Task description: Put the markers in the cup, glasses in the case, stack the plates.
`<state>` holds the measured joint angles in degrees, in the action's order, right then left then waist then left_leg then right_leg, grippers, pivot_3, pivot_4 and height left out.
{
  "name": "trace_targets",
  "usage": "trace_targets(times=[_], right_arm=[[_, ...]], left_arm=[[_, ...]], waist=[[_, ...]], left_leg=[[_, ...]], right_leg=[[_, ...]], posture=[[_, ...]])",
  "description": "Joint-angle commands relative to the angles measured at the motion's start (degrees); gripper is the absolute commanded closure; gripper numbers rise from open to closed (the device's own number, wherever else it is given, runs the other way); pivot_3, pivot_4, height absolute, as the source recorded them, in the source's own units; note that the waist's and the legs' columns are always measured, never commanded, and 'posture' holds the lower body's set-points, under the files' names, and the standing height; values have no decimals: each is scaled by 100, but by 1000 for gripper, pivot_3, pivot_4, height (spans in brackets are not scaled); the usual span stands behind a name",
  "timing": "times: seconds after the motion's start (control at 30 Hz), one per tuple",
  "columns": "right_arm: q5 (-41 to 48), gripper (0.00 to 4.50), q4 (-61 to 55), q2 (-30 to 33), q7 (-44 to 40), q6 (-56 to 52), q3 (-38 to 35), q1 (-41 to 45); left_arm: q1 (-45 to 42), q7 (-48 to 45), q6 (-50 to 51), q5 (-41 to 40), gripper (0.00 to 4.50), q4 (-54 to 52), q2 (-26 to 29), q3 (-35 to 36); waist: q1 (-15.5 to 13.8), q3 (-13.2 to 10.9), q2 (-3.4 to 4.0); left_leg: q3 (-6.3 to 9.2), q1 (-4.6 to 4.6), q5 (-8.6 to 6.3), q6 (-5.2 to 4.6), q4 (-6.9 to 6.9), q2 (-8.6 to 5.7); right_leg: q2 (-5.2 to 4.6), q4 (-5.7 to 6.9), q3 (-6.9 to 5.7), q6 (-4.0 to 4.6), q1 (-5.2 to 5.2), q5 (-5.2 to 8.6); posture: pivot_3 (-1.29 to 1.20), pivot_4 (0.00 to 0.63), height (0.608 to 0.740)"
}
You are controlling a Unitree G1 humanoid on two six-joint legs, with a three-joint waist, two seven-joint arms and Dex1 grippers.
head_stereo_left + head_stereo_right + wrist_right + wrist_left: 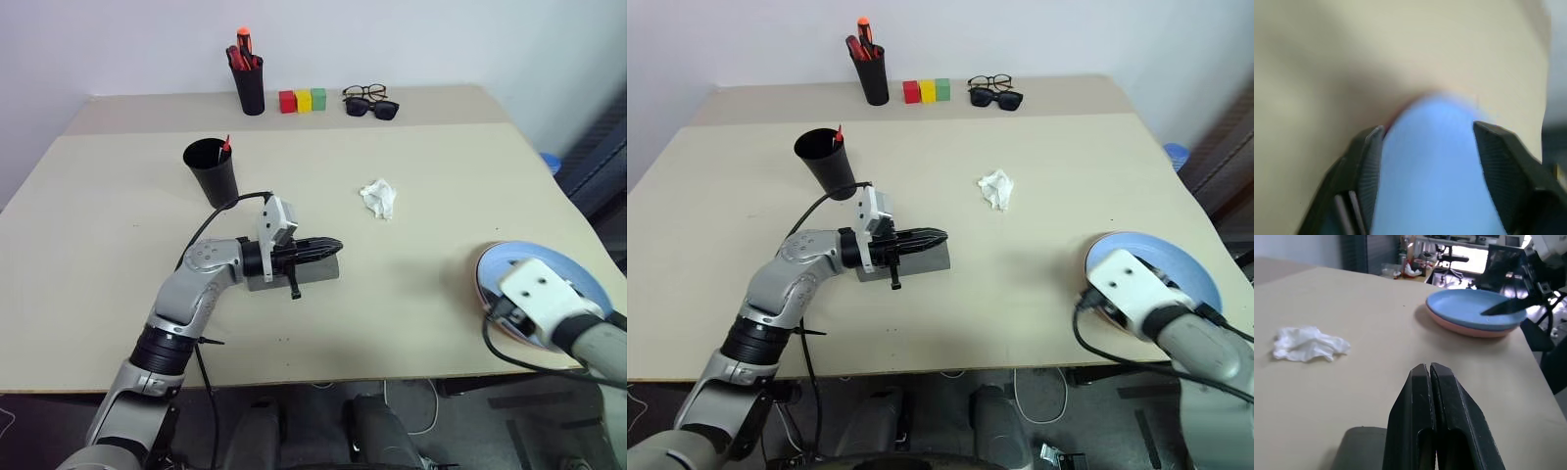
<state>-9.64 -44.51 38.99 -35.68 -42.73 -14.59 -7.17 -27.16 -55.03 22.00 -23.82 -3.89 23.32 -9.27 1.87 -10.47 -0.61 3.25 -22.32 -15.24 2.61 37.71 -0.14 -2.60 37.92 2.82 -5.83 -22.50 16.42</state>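
the left gripper (328, 247) lies level over the grey case (313, 272) in the middle of the table (118, 225), pointing to the right, its two black fingers (1442, 396) pressed flat together with nothing between them. the case sits under and just behind those fingers, and a small black part hangs down at its near edge.

at the near right edge of the table the light blue plate (1185, 269) rests stacked on the salmon pink plate (1459, 328), whose rim peeks out underneath. the right gripper (1427, 166) hangs over the blue plate with its jaws spread apart, the blue surface showing between them, holding nothing.

the black cup (212, 168) stands to the far left of the case, with a red marker tip (226, 145) poking above its rim. i cannot tell how many markers are inside.

at the far edge stand a slimmer black pen holder (249, 88) with red and orange pens, three coloured blocks (302, 100), then the wire-frame glasses (363, 92) touching dark sunglasses (373, 109) just nearer. a crumpled white tissue (379, 198) lies right of centre.
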Motion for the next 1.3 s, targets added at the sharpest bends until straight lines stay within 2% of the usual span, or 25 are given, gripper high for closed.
trace_targets(times=[0.03, 0.17, 0.27, 0.4, 0.57, 0.67, 0.8, 0.9, 0.97, 1.07, 1.17, 1.3], right_arm=[[179, 1606, 679, -402, 266, 206, 834, 1034], [198, 1606, 2433, -1197, 647, 696, 1577, 2500], [265, 1606, 4291, -1818, 984, 1216, 1772, 3628], [292, 1606, 6549, -2296, 1641, 1704, 1613, 4805], [485, 1606, 8161, -2463, 2051, 2154, 1386, 5517], [586, 2432, 8471, -2467, 2109, 2315, 1350, 5621], [601, 4453, 8322, -2459, 2103, 2424, 1407, 5530], [539, 4453, 7664, -2363, 2136, 2425, 1444, 5251], [532, 4453, 6716, -2174, 2054, 2160, 1405, 4856], [497, 4453, 4714, -1595, 1755, 1592, 1232, 3852], [833, 4453, 2771, -1074, 1455, 542, 554, 2732], [942, 4453, 949, -485, 1095, -625, -485, 1213]], left_arm=[[233, 197, -27, 35, 4500, -394, 226, 334], [645, 529, 126, 7, 4500, -823, 479, 655], [1032, 790, 317, -69, 4500, -1284, 694, 995], [1438, 1022, 516, -158, 4500, -1750, 898, 1300], [1732, 1203, 665, -236, 4500, -2125, 979, 1438], [1806, 1297, 694, -246, 4500, -2233, 981, 1422], [1798, 1357, 751, -298, 4500, -2307, 953, 1387], [1716, 1179, 746, -348, 4500, -2281, 974, 1204], [1634, 996, 695, -312, 4500, -2259, 1001, 973], [1399, 675, 633, -288, 4500, -2168, 945, 524], [1068, 359, 535, -257, 4500, -1935, 768, 75], [589, -184, 287, -150, 4500, -1446, 483, -522]], waist=[[46, 0, 0], [37, -2, -3], [54, -3, -4], [29, -3, -3], [14, -3, -3], [40, -3, -2], [69, -3, -2], [69, -3, -1], [38, -4, 0], [-39, -6, 4], [-144, -6, 6], [-105, -4, 8]], left_leg=[[0, 0, 0, 0, -2, -1], [2, -6, 2, 3, -24, -2], [-1, -9, 3, 6, -35, -3], [1, -10, 8, 13, -51, -2], [-1, -14, 8, 13, -52, -5], [-4, -13, 8, 13, -53, -6], [-3, -12, 7, 13, -53, -5], [-3, -12, 7, 13, -56, -4], [-2, -14, 7, 13, -57, -4], [1, -23, 7, 13, -56, -6], [1, -25, 7, 12, -54, -11], [3, -18, 7, 11, -53, -10]], right_leg=[[-2, -1, 0, 0, 0, 0], [-9, -8, -1, 0, -12, 0], [-16, -10, 0, -1, -20, 0], [-18, -9, -1, 0, -28, -1], [-26, -16, -1, 0, -27, -1], [-24, -17, 0, 0, -27, -1], [-18, -12, 0, 0, -30, -1], [-17, -11, 1, 0, -33, -1], [-17, -12, 0, 0, -34, -1], [-26, -16, -1, 0, -36, -1], [-25, -26, -3, -1, -31, -1], [-19, -33, -6, -1, -19, -1]], posture=[[0, 150, 740], [0, 150, 740], [0, 150, 740], [0, 150, 740], [0, 150, 740], [0, 150, 740], [0, 150, 740], [0, 150, 740], [0, 150, 740], [0, 150, 740], [0, 150, 740], [0, 150, 740]])
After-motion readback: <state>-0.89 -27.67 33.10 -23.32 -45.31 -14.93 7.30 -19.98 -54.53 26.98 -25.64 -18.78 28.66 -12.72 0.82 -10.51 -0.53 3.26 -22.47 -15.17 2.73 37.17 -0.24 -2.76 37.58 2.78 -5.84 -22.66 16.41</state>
